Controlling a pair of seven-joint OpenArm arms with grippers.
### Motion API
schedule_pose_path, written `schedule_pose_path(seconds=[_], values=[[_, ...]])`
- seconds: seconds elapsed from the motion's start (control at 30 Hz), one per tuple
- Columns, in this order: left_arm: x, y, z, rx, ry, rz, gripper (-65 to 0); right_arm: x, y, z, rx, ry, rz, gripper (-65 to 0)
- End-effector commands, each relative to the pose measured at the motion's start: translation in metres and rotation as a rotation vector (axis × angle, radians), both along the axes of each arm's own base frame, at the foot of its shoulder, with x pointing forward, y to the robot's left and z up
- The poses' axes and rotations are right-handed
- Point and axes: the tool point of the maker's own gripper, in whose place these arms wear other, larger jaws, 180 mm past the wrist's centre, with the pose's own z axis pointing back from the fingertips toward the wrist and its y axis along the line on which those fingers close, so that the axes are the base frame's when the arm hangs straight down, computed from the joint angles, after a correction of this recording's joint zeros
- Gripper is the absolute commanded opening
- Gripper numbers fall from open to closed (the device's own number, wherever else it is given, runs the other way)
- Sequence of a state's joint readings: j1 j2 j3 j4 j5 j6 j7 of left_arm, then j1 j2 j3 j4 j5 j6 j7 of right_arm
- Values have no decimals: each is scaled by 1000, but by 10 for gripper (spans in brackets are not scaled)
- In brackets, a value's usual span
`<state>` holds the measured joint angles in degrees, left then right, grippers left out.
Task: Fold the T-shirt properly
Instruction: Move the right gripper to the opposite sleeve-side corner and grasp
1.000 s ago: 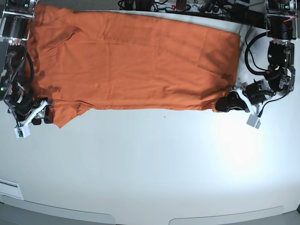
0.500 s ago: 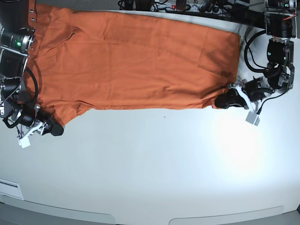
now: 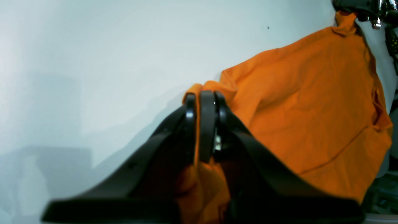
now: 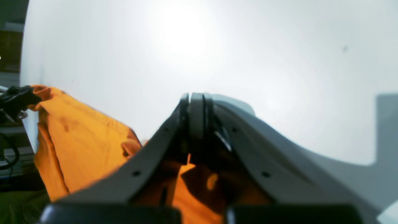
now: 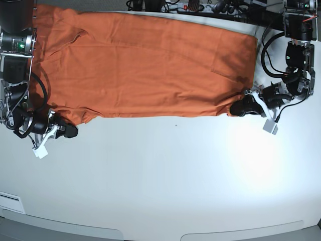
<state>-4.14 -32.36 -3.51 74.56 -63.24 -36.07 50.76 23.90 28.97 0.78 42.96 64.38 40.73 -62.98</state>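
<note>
The orange T-shirt [image 5: 145, 65] lies spread flat across the far half of the white table [image 5: 165, 175]. My left gripper [image 5: 239, 108], on the base view's right, is shut on the shirt's near right corner. In the left wrist view the closed fingers [image 3: 203, 102] pinch a fold of the orange fabric [image 3: 311, 109]. My right gripper [image 5: 67, 130], on the base view's left, is shut at the shirt's near left corner. In the right wrist view its gripper [image 4: 194, 99] is closed, with orange cloth [image 4: 84, 133] bunched under and between the fingers.
Cables and a power strip [image 5: 200, 7] run along the table's far edge. The arm bases stand at the far left [image 5: 17, 40] and far right [image 5: 301, 30] corners. A white label [image 5: 10, 201] sits at the front left.
My right gripper has slid rightward along the shirt's near left corner and now covers it. My left gripper has stayed on the near right corner.
</note>
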Motion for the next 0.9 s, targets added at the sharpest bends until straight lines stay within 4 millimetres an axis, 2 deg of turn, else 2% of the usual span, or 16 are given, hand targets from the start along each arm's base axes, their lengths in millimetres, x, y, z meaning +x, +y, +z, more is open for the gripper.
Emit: schedule_pose_path(seconds=[0.0,0.23,0.37,0.5,0.57,0.87], values=[[10,4,18,-14,-56,7,-650,-7,-15,-6,-85,47,25,-650],[10,4,18,-14,-56,7,-650,11,-36,12,-110,-30,-31,-650],[10,4,18,-15,-56,8,-650,27,-46,32,-129,-77,-40,-643],[10,4,18,-14,-56,7,-650,39,-56,49,-145,-113,-50,-417],[10,4,18,-14,-56,7,-650,41,-57,53,-152,-112,-44,-348],[10,4,18,-12,-56,7,-650,32,-62,48,-173,-67,-20,-341]])
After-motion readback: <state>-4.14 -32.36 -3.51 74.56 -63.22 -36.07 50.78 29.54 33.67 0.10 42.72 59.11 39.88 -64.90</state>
